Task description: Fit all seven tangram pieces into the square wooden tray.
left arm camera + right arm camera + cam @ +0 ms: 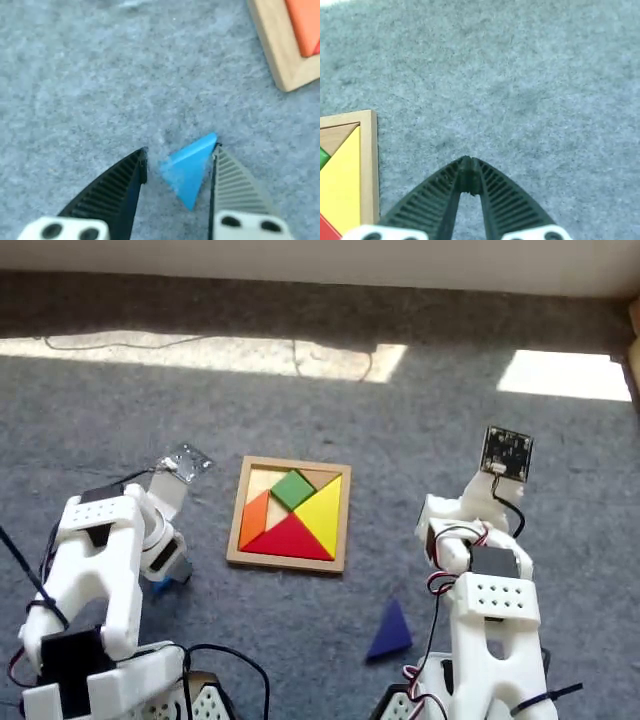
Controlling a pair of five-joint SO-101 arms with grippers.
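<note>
The square wooden tray [240,540] lies mid-carpet holding a green square [292,489], a yellow triangle [322,510], a red triangle [290,538] and an orange piece [255,518]. A small light blue triangle [187,167] lies on the carpet between the fingers of my open left gripper [180,149], with its tip against the grey finger [232,185]. The tray's corner [280,55] is close beyond it. My right gripper [469,161] is shut on nothing, low over bare carpet beside the tray's edge [367,165]. A dark blue triangle [390,630] lies near the right arm's base.
Grey carpet covers the whole floor, with bright sun patches [250,355] along the far side. The left arm [100,570] sits left of the tray, the right arm [480,580] right of it. Cables trail at both bases.
</note>
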